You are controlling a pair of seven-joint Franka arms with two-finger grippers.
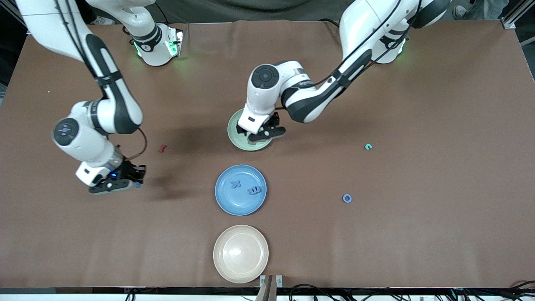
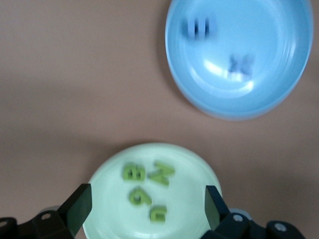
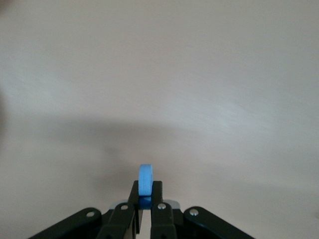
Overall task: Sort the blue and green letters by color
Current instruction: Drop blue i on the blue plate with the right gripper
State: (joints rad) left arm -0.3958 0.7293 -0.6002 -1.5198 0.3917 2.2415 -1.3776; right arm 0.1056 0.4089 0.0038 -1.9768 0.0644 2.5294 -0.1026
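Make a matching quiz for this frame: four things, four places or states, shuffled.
Things:
1. left gripper
2. right gripper
3. blue ring letter
4. blue X letter

States:
A. lies in the blue plate
B. open over the green plate
C. bare on the table
D. shut on a blue letter

Pairs: 1-B, 2-D, 3-C, 4-A

Left end effector point(image 1: 262, 133) over green plate point(image 1: 249, 134) — blue plate point(image 1: 240, 190) nearer.

The left arm is bent down at mid-table, and its left gripper point(image 1: 262, 133) is held with the fingers point(image 2: 79, 204) spread wide. The right gripper point(image 1: 121, 180) is pinched closed near the right arm's end.
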